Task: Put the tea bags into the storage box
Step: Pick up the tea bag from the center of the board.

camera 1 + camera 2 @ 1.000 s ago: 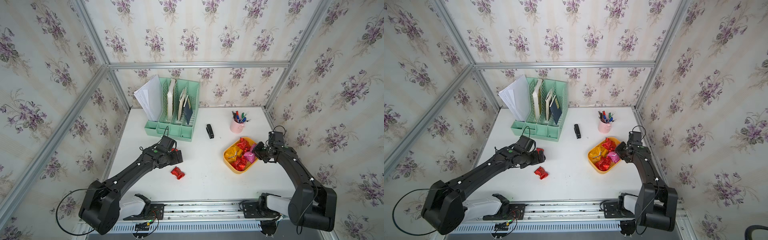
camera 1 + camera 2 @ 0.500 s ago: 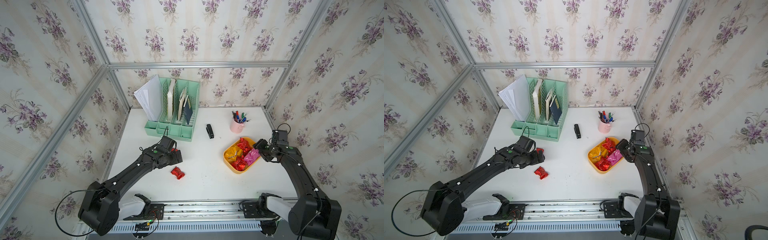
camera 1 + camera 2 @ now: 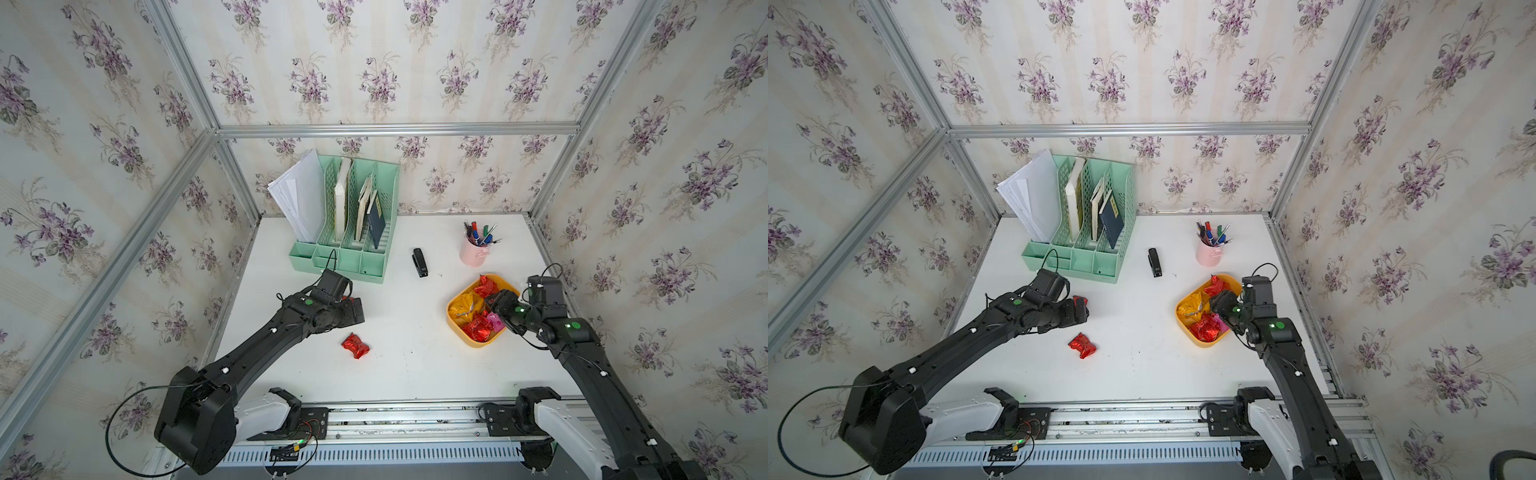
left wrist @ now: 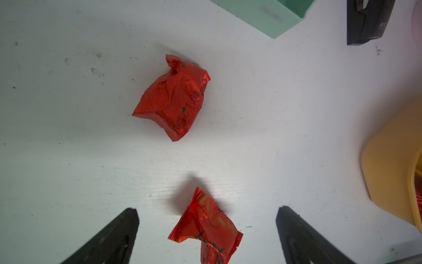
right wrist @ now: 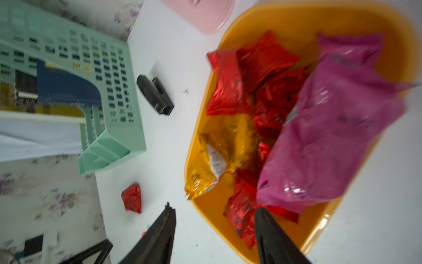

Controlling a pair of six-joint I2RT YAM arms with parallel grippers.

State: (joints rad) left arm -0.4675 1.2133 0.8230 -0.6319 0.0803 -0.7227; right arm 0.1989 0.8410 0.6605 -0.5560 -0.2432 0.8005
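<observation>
The left arm [image 3: 266, 345] stretches from the lower left of the frame up toward the centre, forearm long and straight, wrist bent over. The left gripper [image 3: 356, 309] points down, jaws spread wide, both black tips far apart in the left wrist view. The right arm [image 3: 590, 365] rises from the lower right and folds inward at the wrist. The right gripper [image 3: 494, 301] aims left, jaws parted partway.
</observation>
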